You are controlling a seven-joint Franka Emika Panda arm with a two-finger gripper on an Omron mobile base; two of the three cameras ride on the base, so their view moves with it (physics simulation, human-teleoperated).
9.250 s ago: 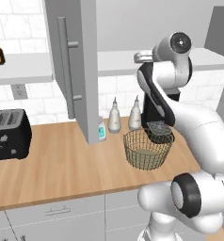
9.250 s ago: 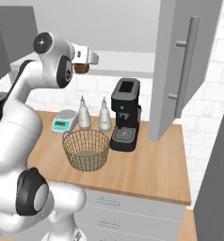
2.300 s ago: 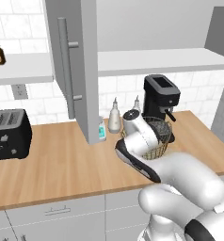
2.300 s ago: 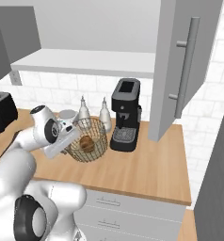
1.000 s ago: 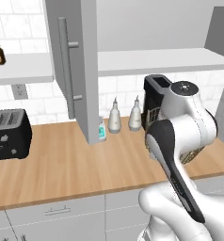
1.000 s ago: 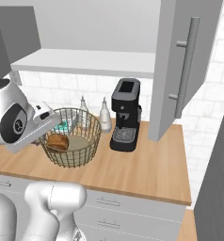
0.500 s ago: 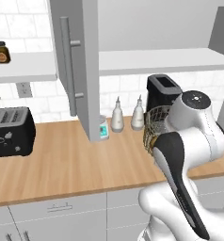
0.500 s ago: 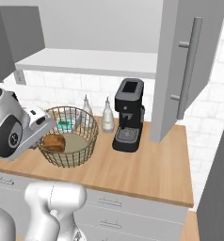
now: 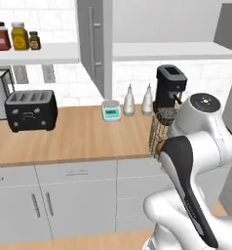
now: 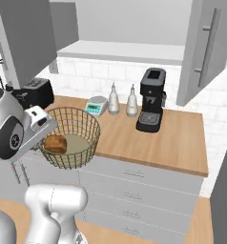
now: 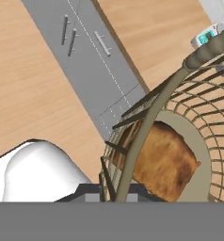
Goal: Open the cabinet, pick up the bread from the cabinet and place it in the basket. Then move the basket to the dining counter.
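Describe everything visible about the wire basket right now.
The basket is a round bowl of thin bronze-brown wire mesh with a thicker rim and a pale beige bottom. It is held in the air in front of the worktop's edge, over the grey drawers, roughly upright. The gripper is shut on its near rim. The bread, a dark-brown chunky loaf, lies inside on the bottom against the wall.
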